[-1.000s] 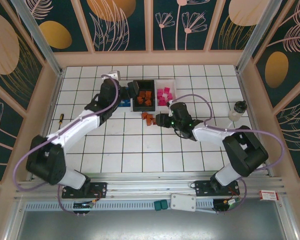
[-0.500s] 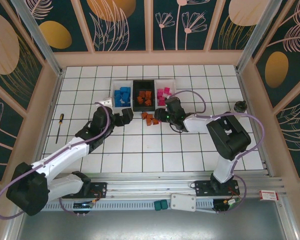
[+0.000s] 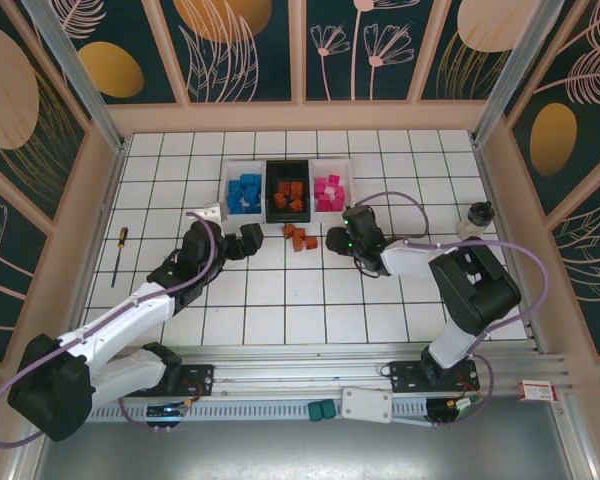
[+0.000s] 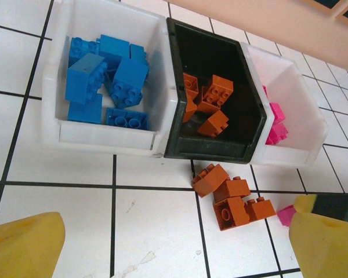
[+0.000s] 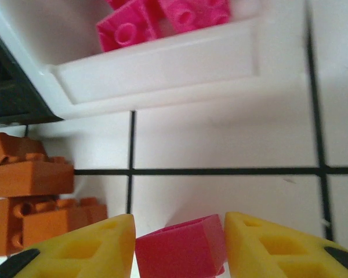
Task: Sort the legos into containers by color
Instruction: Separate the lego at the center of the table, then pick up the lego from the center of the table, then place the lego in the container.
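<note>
White-tiled counter (image 5: 232, 139) carries everything. Nearest, the right fingers (image 5: 75, 249) straddle a pink lego (image 5: 180, 246) lying on the tiles. It looks light, rigid and slick, so it is best squeezed across its flat sides. Meanwhile the left fingers (image 4: 23, 246) stand wide apart, empty. Beyond lie loose orange-brown legos (image 4: 232, 200), then the three containers (image 4: 104, 136).
</note>
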You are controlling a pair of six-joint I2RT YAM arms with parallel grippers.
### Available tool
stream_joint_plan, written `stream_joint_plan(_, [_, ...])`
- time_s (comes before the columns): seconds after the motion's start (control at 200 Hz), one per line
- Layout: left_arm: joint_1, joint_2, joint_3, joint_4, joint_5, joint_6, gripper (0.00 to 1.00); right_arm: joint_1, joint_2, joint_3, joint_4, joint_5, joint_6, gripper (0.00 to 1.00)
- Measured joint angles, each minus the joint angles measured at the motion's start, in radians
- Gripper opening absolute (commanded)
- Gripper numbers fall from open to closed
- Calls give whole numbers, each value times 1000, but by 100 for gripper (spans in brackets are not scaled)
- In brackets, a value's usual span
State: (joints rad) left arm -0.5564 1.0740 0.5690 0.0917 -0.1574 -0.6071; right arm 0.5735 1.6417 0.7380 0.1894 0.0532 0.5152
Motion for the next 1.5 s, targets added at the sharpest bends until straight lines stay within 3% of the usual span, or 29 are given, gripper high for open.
stream_joint_plan(0.115, [0, -8, -4, 0, 0, 0, 99, 5, -35, -18, -27, 10, -11, 67])
stream_joint_plan(0.27, [0, -13, -8, 0, 0, 0, 99, 30, -30, -6, -37, 29, -30, 70])
stream_joint_plan(0.41, [0, -13, -13, 0, 0, -1, 99, 32, 34, 11, -41, 37, -44, 62])
stream_joint_plan(0.726, [0, 15, -18, 1, 0, -2, 99, 32, 32, 13, -40, 33, -108, 32])
stream_joint_plan(0.956, [0, 31, -35, 2, 2, -13, 99, 9, -62, 112, -51, -5, -151, 31])
stream_joint_plan(1.171, [0, 31, -71, 1, 19, -34, 99, -63, 69, 378, -36, -19, -170, 31])
stream_joint_plan(1.286, [0, 19, -76, 0, 19, -40, 98, -94, 180, 484, -45, -24, -169, 36])
stream_joint_plan(1.386, [0, 0, -76, -1, 19, -42, 99, -107, 261, 572, -85, -28, -171, 56])
stream_joint_plan(1.501, [0, -6, -76, -2, 19, -42, 99, -110, 323, 673, -135, -29, -175, 66])
